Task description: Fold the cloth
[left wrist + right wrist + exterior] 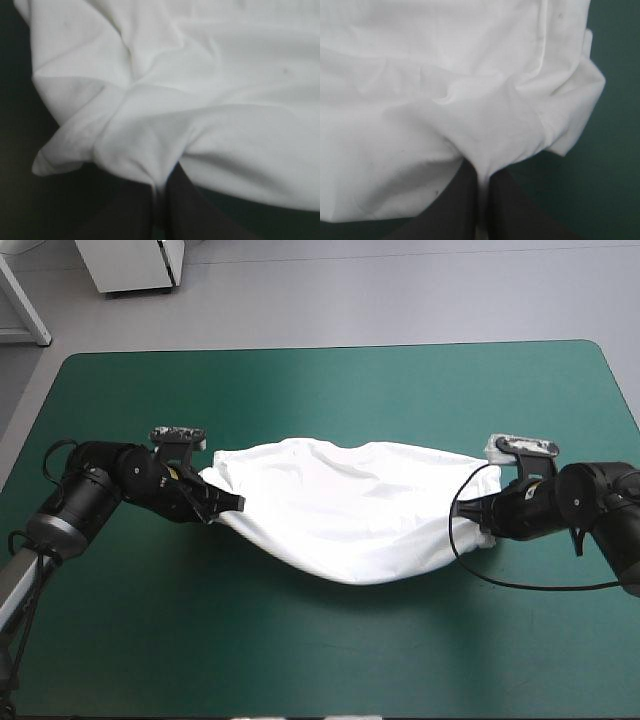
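Observation:
The white T-shirt (350, 505) hangs stretched between both arms over the middle of the teal-green table (330, 390), its lower edge sagging toward the near side. My left gripper (232, 504) is shut on the T-shirt at its left end. My right gripper (484, 523) is shut on the T-shirt at its right end. In the left wrist view the T-shirt (190, 100) bunches into folds right above the left gripper (159, 192). The right wrist view has the T-shirt (445, 90) pinched in the right gripper (482, 182), a hemmed corner hanging beside it.
A white cabinet (135, 265) stands on the floor beyond the far edge, and a white frame leg (25, 305) beyond the far left corner. Teal-green cover lies bare on the near side and the far side of the T-shirt.

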`<action>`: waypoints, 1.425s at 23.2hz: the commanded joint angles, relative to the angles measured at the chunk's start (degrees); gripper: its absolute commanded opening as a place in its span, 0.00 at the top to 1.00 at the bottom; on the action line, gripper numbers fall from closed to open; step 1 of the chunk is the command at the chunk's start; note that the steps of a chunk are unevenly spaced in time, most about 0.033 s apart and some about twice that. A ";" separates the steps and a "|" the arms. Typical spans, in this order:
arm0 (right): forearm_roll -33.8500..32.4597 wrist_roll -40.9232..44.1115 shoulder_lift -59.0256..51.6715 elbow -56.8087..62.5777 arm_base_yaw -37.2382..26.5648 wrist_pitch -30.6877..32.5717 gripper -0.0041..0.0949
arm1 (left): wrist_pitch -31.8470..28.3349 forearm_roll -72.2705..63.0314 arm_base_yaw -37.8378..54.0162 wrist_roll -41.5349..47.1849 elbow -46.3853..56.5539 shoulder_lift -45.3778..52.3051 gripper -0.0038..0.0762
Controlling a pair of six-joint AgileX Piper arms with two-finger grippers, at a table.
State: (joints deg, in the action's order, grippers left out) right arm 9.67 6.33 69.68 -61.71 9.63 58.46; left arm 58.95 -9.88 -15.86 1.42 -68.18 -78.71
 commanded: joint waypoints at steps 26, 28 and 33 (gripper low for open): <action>-14.13 6.88 34.70 -31.60 -3.29 -8.85 0.98 | -16.71 16.52 1.71 1.50 -32.23 -34.43 0.98; -13.71 5.15 35.09 -31.60 -3.57 -8.85 0.97 | -17.45 16.52 1.71 1.50 -32.23 -35.31 0.98; -7.49 -4.01 35.18 -31.60 -3.57 -8.83 0.80 | -18.73 16.35 1.71 -0.94 -32.23 -35.79 0.94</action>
State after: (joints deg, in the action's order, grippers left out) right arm -0.77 6.32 107.83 -91.42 6.62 51.18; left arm 43.38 6.34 -14.19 1.18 -98.41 -117.95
